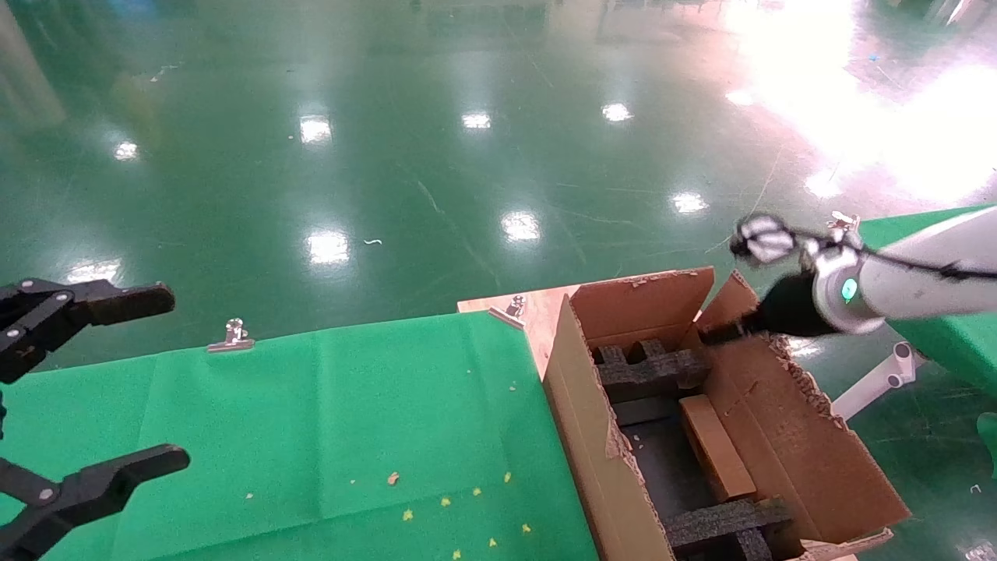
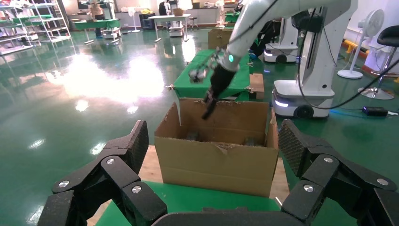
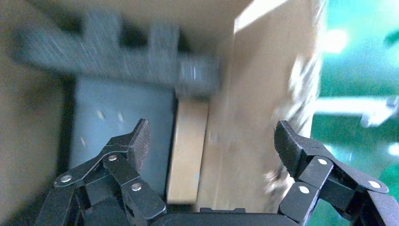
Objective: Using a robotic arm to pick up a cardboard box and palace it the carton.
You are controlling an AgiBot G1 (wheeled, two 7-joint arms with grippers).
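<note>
The carton (image 1: 584,405) stands open at the right end of the table, with black foam blocks (image 1: 650,370) inside. The cardboard box (image 1: 716,448) lies on the carton's floor against the right wall, between the foam blocks. My right arm (image 1: 896,284) reaches in from the right. Its gripper (image 1: 720,333) is open and empty at the carton's far right flap, above the box. In the right wrist view this gripper (image 3: 211,141) hangs over the box (image 3: 188,150) and the carton wall (image 3: 244,117). My left gripper (image 1: 175,378) is open and empty at the table's left edge, facing the carton (image 2: 216,160).
A green cloth (image 1: 350,421) covers the table, held by metal clips (image 1: 230,336), with small crumbs near the front. A bare wooden corner (image 1: 537,312) shows beside the carton. Another green table (image 1: 950,335) and a white frame (image 1: 880,382) stand at the right.
</note>
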